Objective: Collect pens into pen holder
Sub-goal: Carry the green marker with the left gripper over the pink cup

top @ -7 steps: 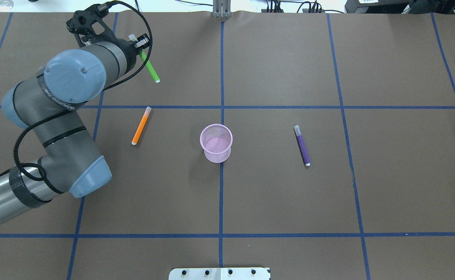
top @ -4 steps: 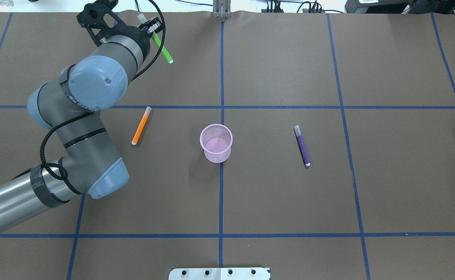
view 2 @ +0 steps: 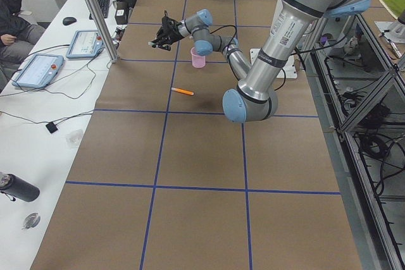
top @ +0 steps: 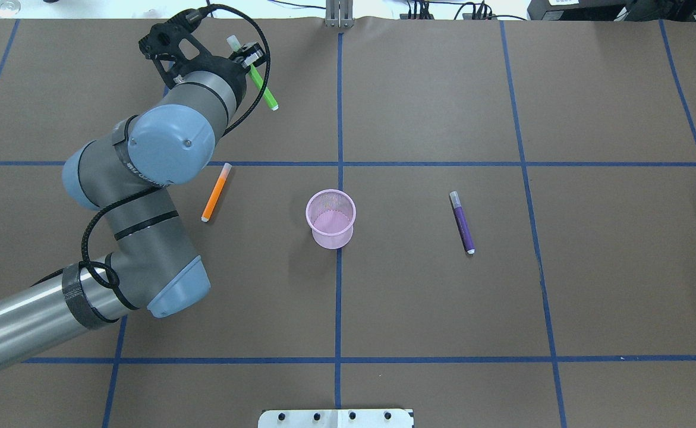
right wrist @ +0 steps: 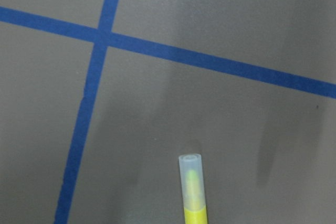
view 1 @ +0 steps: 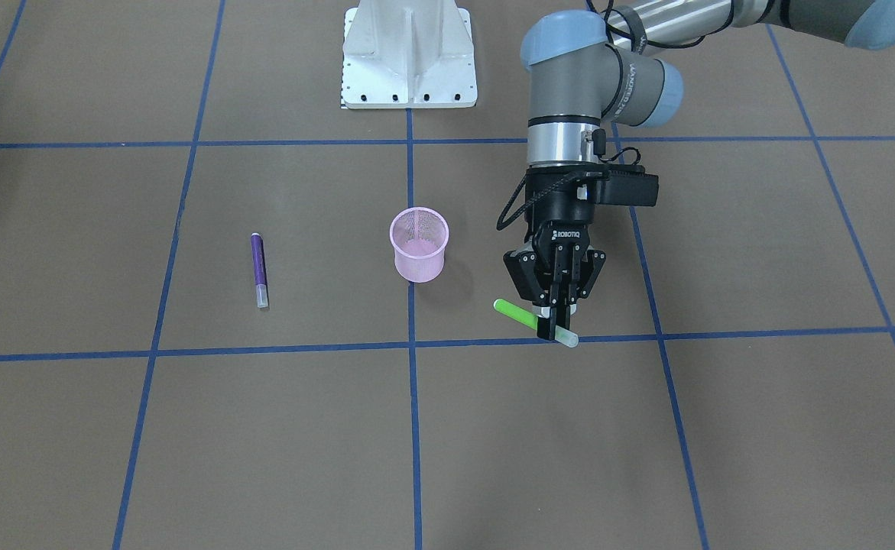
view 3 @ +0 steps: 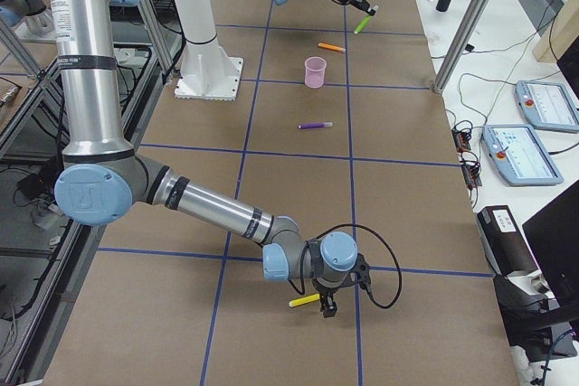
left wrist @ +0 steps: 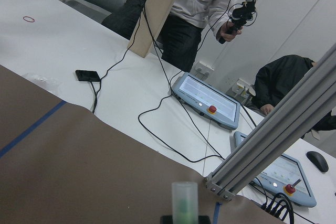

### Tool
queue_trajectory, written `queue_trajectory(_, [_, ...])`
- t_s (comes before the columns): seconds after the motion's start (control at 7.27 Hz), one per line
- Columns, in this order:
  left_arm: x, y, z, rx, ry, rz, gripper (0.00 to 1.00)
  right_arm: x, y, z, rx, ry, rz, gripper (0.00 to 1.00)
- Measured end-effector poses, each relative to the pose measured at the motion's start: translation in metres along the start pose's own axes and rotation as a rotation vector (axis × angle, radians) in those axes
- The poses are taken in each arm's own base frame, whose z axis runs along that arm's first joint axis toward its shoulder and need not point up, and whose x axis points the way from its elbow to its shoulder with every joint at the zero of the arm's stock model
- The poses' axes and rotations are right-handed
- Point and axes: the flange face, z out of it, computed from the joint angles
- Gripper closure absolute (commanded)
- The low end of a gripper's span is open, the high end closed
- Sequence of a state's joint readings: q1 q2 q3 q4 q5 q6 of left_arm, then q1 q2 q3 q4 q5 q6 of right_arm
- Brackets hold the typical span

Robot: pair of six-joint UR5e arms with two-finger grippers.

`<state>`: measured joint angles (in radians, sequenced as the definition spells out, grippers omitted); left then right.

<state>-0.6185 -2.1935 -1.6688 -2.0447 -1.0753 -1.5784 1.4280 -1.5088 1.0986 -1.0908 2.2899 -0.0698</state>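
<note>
Toward the table's far edge, on the robot's left, the left tool (view 1: pixel 555 327) is clamped on the bright green marker-like pen (top: pixel 264 92), lifted off the surface. No pen is collected yet: the small pink wire-mesh pen holder (top: pixel 309 209), mid-table, looks empty. The orange pen (top: pixel 215 192) and the purple pen (top: pixel 462 222) lie flat on either side of it. The right tool (view 3: pixel 327 306) is beside a yellow pen (right wrist: pixel 192 192); I cannot tell how far it is open.

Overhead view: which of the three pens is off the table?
The bright green marker-like pen, held by the left gripper with its jaws shut on it. The orange pen and the purple pen lie flat on the brown table.
</note>
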Motion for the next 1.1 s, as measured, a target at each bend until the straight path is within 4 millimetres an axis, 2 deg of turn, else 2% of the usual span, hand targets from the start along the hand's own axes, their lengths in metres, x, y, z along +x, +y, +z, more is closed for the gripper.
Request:
queue_trajectory(0.55, [0.0, 0.002, 0.0, -0.003, 0.001, 0.002, 1.0, -0.004, -0.001, 0.012, -0.026, 0.021, -0.015, 0.38])
queue_trajectory(0.83, [0.0, 0.002, 0.0, -0.004, 0.001, 0.002, 1.0, -0.004, -0.003, 0.018, -0.039, 0.026, -0.017, 0.62])
queue_trajectory(0.96, [0.0, 0.002, 0.0, -0.004, 0.001, 0.002, 1.0, -0.004, -0.003, 0.019, -0.042, 0.027, -0.016, 0.84])
queue_trajectory(1.1, [0.0, 0.002, 0.0, -0.006, 0.001, 0.003, 1.0, -0.003, -0.002, 0.02, -0.045, 0.026, -0.016, 1.0])
